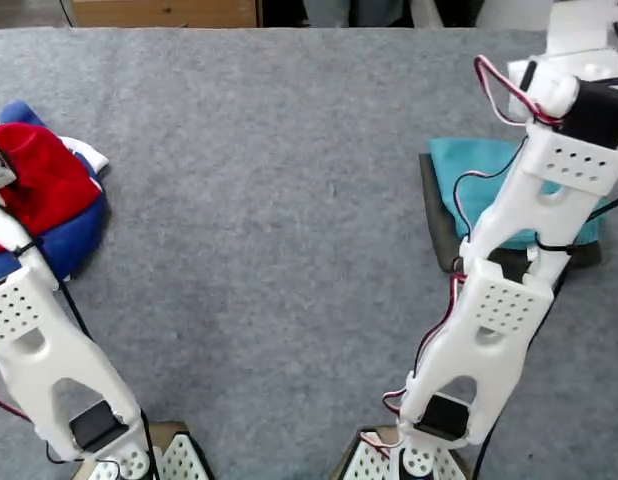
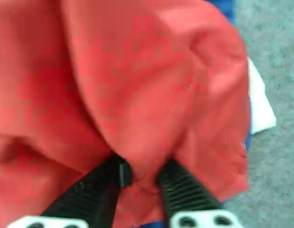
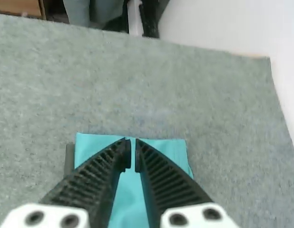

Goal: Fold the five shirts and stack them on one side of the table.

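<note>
A crumpled red shirt (image 1: pixel 44 175) lies on top of a blue shirt (image 1: pixel 74 240) at the table's left edge, with a white shirt (image 1: pixel 89 152) peeking out behind them. My left gripper (image 2: pixel 144 173) is shut on a bunched fold of the red shirt (image 2: pixel 137 85). On the right side a folded teal shirt (image 1: pixel 469 175) rests on a folded dark grey shirt (image 1: pixel 439 225). My right gripper (image 3: pixel 131 146) hangs above the teal shirt (image 3: pixel 171 152), shut, with nothing between its fingers.
Grey carpet-like cloth (image 1: pixel 289 180) covers the table, with a broad bare stretch in the middle between the two arms. The table's far edge (image 3: pixel 199 47) and right edge run close to the teal stack. A wooden cabinet (image 1: pixel 164 12) stands beyond the far edge.
</note>
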Controlling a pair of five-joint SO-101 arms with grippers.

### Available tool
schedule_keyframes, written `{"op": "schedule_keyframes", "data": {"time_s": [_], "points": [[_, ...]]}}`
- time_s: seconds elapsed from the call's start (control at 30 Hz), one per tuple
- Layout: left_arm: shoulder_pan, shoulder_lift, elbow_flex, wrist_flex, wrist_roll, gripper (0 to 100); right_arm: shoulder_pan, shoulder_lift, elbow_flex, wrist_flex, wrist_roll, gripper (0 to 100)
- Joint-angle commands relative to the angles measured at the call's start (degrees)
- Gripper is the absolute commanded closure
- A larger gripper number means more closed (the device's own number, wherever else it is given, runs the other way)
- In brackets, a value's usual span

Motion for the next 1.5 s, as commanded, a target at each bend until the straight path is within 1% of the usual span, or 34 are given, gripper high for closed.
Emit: {"op": "schedule_keyframes", "data": {"time_s": [0.0,0.07,0.17,0.23,0.33,0.43,0.57,0.8,0.83,1.0,1.1,1.17,1.23,1.27,1.33,1.4,1.47], "points": [[3.56,-0.88,-6.11,3.16,0.7,98,-1.23,-4.18,-2.24,0.35,-0.53,97.7],[5.67,-0.88,-10.68,5.45,2.2,97,-1.32,-4.7,-2.24,0.35,-1.14,97.7],[7.87,-2.81,-15.52,5.45,2.99,97,-1.41,-6.02,-2.24,0.35,-2.81,97.7],[9.8,-5.45,-16.22,5.45,2.99,97,-1.41,-6.55,-2.24,0.35,-2.9,97.7],[14.02,-10.81,-12.79,5.45,2.99,97,-1.41,-6.55,-2.24,0.35,-2.9,97.7],[20.7,-17.76,-3.3,5.45,2.81,97,-1.49,-6.64,-0.48,0.35,-2.9,97.7],[33.1,-30.42,9.54,5.36,2.73,97,-1.49,-6.81,3.21,0.35,-2.9,97.7],[59.56,-51.43,31.16,5.19,2.55,97,-1.14,-6.81,4.09,0.35,-2.73,97.7],[63.34,-53.54,34.24,5.19,1.76,97,-1.05,-6.81,4.09,0.35,-2.64,97.7],[81.01,-63.12,51.47,5.19,-8.44,97,-1.41,-6.73,4.09,0.26,-2.55,97.7],[88.57,-70.15,59.3,5.19,-12.04,97,-1.93,-6.55,4.18,0.26,-2.55,97.7],[91.82,-75.78,62.73,5.19,-13.71,97,-2.73,-6.55,4.62,0.26,-2.46,97.3],[93.41,-82.46,65.27,5.19,-16.09,97,-4.13,-6.73,7.52,0.26,-1.93,97.2],[93.41,-85.8,66.15,5.19,-17.32,97,-5.1,-6.81,10.24,0.26,-0.35,96.2],[93.23,-91.78,67.56,5.19,-20.04,97,-7.38,-6.9,16.57,0.26,2.46,90.4],[90.59,-97.32,68.97,5.19,-20.66,94,-10.55,-6.9,22.2,0.26,2.29,83.1],[85.76,-102.51,71.25,5.19,-19.08,84,-14.77,-6.9,26.24,0.26,2.64,77.4]]}}
